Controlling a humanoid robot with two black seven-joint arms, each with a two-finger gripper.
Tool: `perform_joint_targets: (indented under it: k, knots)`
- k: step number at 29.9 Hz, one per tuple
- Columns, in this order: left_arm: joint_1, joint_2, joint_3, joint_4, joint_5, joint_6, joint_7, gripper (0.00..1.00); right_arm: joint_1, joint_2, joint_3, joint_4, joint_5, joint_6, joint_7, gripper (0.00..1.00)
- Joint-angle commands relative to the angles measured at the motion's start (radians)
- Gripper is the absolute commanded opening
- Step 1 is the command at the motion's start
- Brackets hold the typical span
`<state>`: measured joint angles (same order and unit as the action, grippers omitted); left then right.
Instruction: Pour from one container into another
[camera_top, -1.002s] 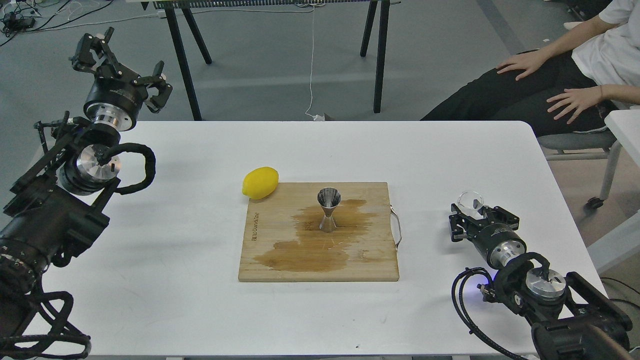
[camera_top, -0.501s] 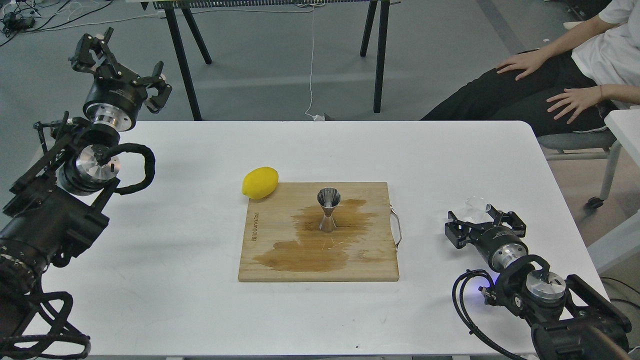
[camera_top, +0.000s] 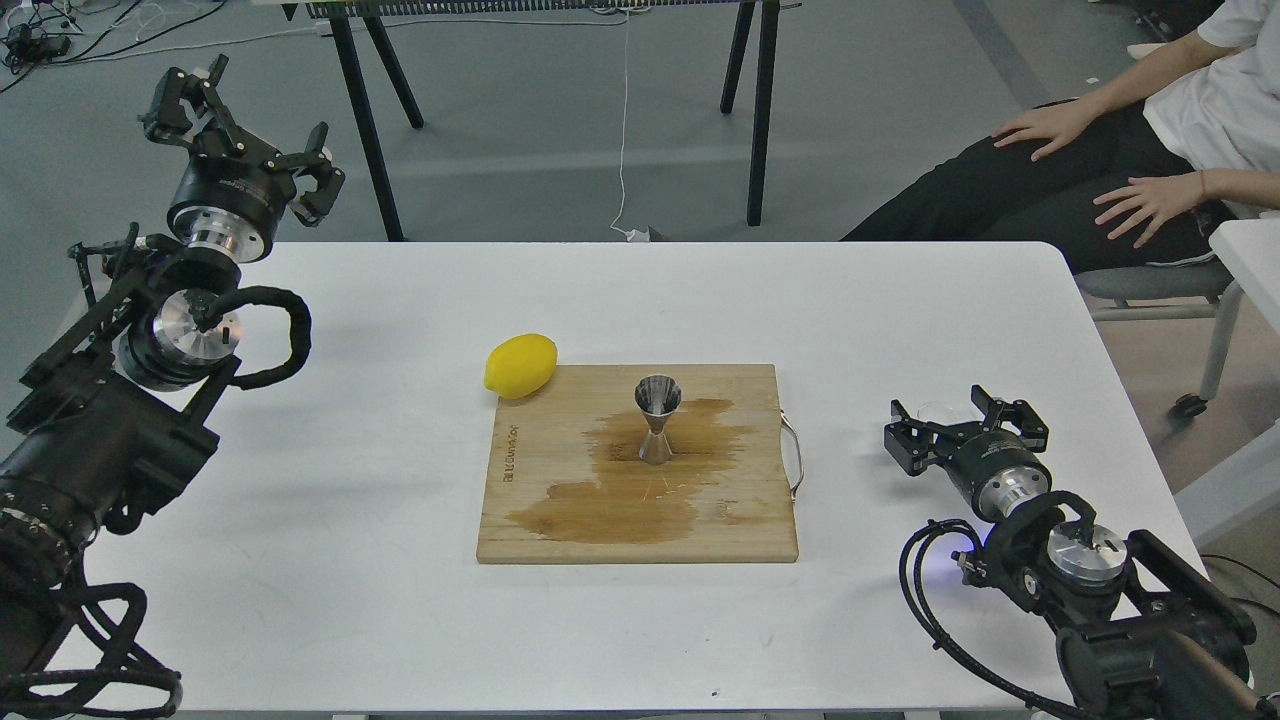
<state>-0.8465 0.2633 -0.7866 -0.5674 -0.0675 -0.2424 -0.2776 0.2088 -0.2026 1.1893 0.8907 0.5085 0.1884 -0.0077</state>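
The steel jigger stands upright on the wooden cutting board, in the middle of a dark wet stain. At the table's right side, the clear glass cup shows only faintly and seems to rest on the white table. My right gripper is open, its fingers spread to either side of the cup and apart from it. Beyond the table's far left corner, my left gripper is raised, open and holding nothing.
A yellow lemon lies at the board's far left corner. The board has a metal handle on its right edge. A seated person is at the far right, beyond the white table.
My right gripper has lowered the glass cup to the table and opened its fingers away from it. The left arm, jigger and lemon have not moved.
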Motion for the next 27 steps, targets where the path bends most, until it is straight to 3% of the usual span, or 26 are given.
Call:
perform_joint_targets:
  k: [1, 8, 16, 27]
  knots:
    - [-0.002, 0.004, 0.000, 0.001, 0.000, 0.000, 0.000, 1.00, 0.069, -0.014, -0.010, 0.002, -0.042, 0.062, 0.003, 0.98]
    - [-0.008, 0.011, -0.002, 0.000, 0.000, -0.003, 0.000, 1.00, 0.220, -0.067, -0.007, 0.002, -0.248, 0.080, 0.024, 0.99]
    - [-0.003, -0.001, -0.014, 0.001, -0.002, -0.014, -0.003, 1.00, 0.363, -0.146, -0.013, -0.027, -0.544, 0.112, 0.225, 1.00]
    - [-0.002, -0.038, -0.016, 0.000, -0.003, -0.032, -0.003, 1.00, 0.509, -0.150, -0.013, -0.197, -0.558, 0.109, 0.229, 1.00]
